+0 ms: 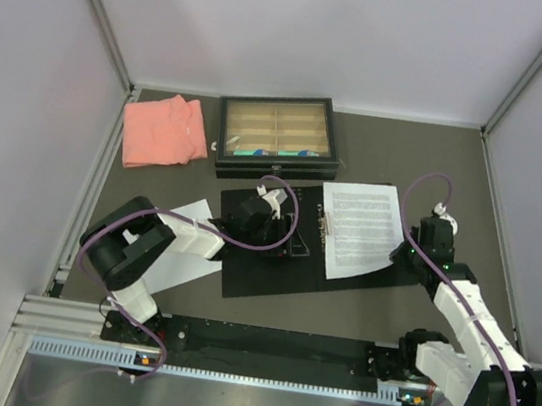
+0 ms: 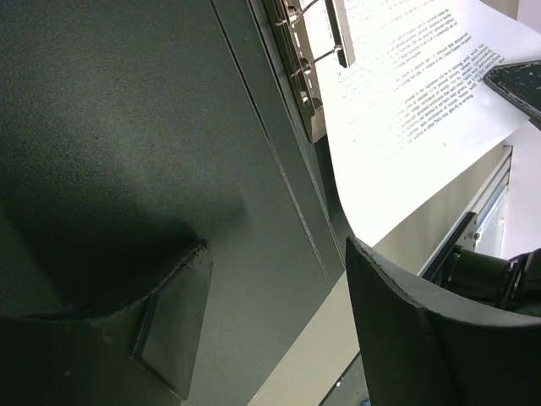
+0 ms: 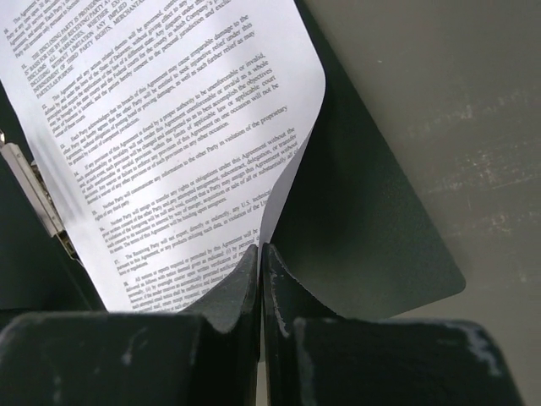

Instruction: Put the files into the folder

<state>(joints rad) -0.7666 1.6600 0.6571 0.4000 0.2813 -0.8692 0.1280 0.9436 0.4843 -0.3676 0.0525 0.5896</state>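
finds the files [image 1: 361,226] lying on the right half of the open folder [image 1: 262,267], long axis running near to far, far end leaning slightly left. shows the folder black side up at mid-table, with a metal clip [image 2: 296,76] along its spine. has the right gripper [image 3: 260,254] pinched fully shut on the sheet's near right corner, raised in a curl, arm reaching in from the right. has the left gripper [image 2: 277,245] spread wide and low over the folder's left half, holding nothing. rests all on a grey-brown table [image 1: 438,166] between white walls, with 1 pink cloth [image 1: 165,130] and 1 black-framed tray [image 1: 275,135] at the far side.
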